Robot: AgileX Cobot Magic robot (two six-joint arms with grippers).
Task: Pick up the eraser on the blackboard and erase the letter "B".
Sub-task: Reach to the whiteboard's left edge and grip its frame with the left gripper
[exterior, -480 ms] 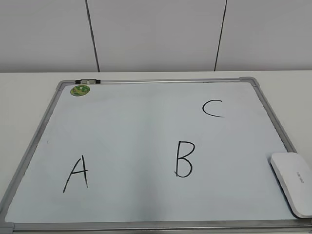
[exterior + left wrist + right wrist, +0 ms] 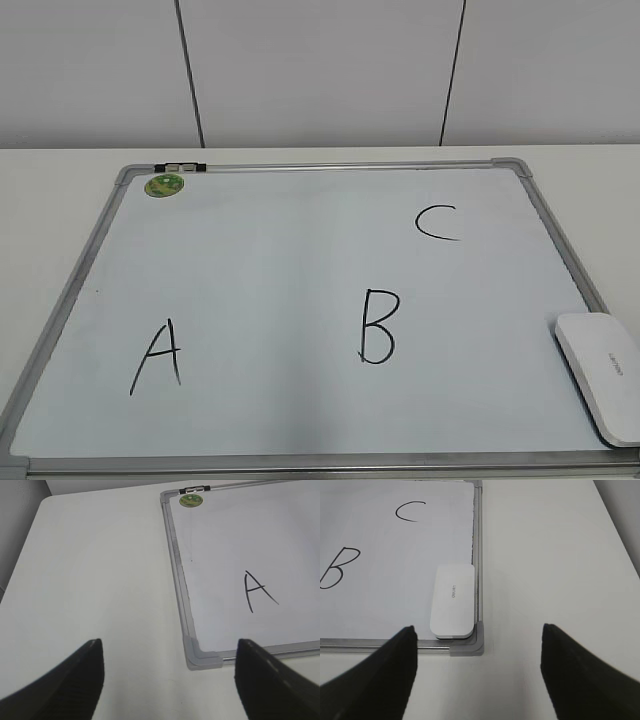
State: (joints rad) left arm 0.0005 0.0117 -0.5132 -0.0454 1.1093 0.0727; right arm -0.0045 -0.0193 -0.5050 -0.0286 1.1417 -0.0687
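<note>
Eraser: the eraser [image 2: 453, 601] lies flat in the blackboard's near right corner, long side running along the right frame rail, its grey lettering facing up; in the exterior view it sits at the far right edge [image 2: 603, 372].
Blackboard: the blackboard [image 2: 300, 166] lies flat on the white table [image 2: 95, 570], grey frame all round.
Letter B: the letter "B" [image 2: 379, 327] stands bold and whole in black, left of the eraser and well apart from it.
Right gripper: the right gripper [image 2: 477, 672] hangs over the table just off the board's near right corner, jaws spread wide, nothing between them; the eraser sits ahead of the gap, a touch toward the left finger [image 2: 375, 680].
Left gripper: the left gripper [image 2: 170, 680] has jaws wide apart too, holding nothing, over the board's near left corner, with the letter "A" [image 2: 257, 591] ahead.
Others: the letter "C" [image 2: 437, 222] is up right, and a green magnet [image 2: 164, 184] sits top left.
</note>
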